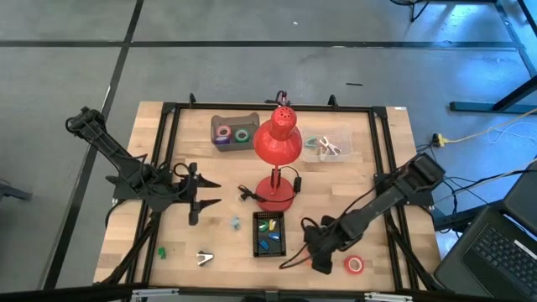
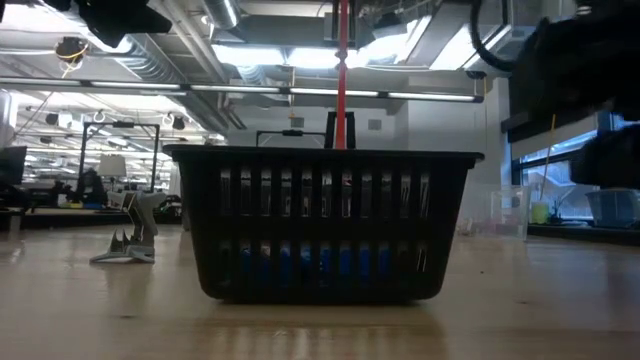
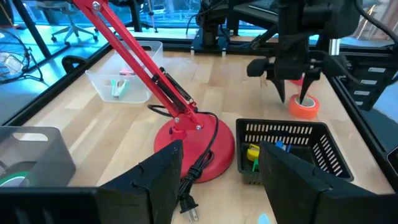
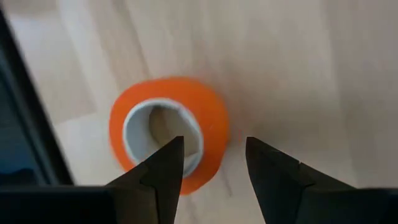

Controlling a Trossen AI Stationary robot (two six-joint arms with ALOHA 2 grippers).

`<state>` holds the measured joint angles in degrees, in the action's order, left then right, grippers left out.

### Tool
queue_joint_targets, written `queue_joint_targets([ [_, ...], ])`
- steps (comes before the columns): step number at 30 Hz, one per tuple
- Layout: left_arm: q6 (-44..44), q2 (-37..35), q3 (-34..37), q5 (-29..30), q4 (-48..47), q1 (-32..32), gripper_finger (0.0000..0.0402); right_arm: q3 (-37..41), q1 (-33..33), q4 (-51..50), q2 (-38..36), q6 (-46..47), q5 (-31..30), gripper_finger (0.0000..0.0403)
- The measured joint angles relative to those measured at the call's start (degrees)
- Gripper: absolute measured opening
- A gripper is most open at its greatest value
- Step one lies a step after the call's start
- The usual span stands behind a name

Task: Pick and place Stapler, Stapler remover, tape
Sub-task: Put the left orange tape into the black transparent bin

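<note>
An orange-red tape roll (image 1: 354,265) lies flat near the table's near edge, a little right of the middle. My right gripper (image 4: 211,155) hangs open over it, pointing down. One finger (image 4: 166,165) is over the roll's hollow and the other (image 4: 273,171) is outside the wall (image 4: 214,121). The left wrist view shows that gripper (image 3: 292,94) just above the roll (image 3: 305,107). More tape rolls (image 1: 232,132) sit in a grey bin at the far side. A silver stapler remover (image 1: 205,258) rests on the near left of the table. My left gripper (image 1: 215,192) waits open, left of the lamp. My right gripper comes at the orange tape roll from above, one finger over its hollow centre (image 4: 158,124) and one outside its wall. Whether either finger touches the roll I cannot tell. The roll lies flat on the table.
A red desk lamp (image 1: 277,151) stands mid-table, its cord trailing by the base. A black slotted basket (image 1: 269,233) holding small blue, yellow and green items sits just left of my right gripper. A clear tub (image 1: 329,144) is at the far right. A black frame rail (image 1: 394,243) borders the table.
</note>
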<state>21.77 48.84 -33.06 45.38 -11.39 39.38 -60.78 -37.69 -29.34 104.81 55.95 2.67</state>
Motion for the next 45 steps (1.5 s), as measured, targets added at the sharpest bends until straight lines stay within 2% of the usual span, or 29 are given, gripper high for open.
queue_joint_targets([
  [4,0.0,0.0,0.0,0.0,-0.3,0.0,0.0202,-1.7,1.4,-2.2,2.0,-1.1,-0.5,0.0171],
  [7,0.1,0.1,0.0,0.0,-0.5,0.0,0.0201,-1.7,2.2,-2.5,2.1,-1.0,0.0,0.0153],
  [9,0.9,0.1,0.0,0.0,-0.7,0.0,0.0200,-1.7,2.3,-2.9,2.0,-0.9,-0.1,0.0122],
  [12,4.0,0.1,0.0,0.0,-1.0,0.0,0.0199,-1.6,2.3,-4.4,1.3,-0.9,-1.4,0.0047],
  [13,4.5,0.1,0.0,-0.1,-1.3,0.0,0.0199,-1.5,2.4,-5.7,0.8,-0.6,-2.9,0.0035],
  [19,5.7,0.0,0.0,0.0,-2.5,0.0,0.0199,-1.3,0.4,-19.2,-5.7,8.2,-15.9,0.0035],
  [23,6.2,0.1,0.0,2.0,-2.1,-0.6,0.0201,-1.4,-0.8,-17.1,-12.0,6.8,-24.5,0.0035],
  [28,6.2,0.8,0.1,3.1,-1.1,-1.7,0.0198,-1.4,-0.8,-6.1,-18.8,-5.2,-34.8,0.0035],
  [34,3.1,6.5,0.1,2.9,7.7,-2.1,0.0200,-1.5,0.9,15.5,-21.4,-30.9,-41.1,0.0035],
  [39,-5.8,14.5,0.1,-1.7,25.0,-2.3,0.0198,-1.5,2.9,29.4,-21.4,-46.8,-41.1,0.0035],
  [45,-17.8,24.5,0.1,-12.1,50.2,-5.1,0.0196,-1.5,5.6,34.7,-21.3,-50.8,-35.2,0.0035],
])
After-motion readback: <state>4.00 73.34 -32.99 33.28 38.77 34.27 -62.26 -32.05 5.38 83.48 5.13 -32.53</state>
